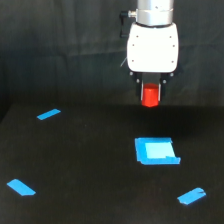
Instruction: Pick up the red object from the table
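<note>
Red object (150,95) clamped in pincer (150,93), above table (90,165).

A blue tape square (156,151) lies flat, right of centre in the exterior view, its middle paler than its darker blue border, and its lower right corner juts out a little. Three loose blue tape strips sit well apart from it: one (48,114) at the upper left, one (21,187) at the lower left, one (191,196) at the lower right. A dark wrinkled cloth backdrop (60,45) hangs behind.
</note>
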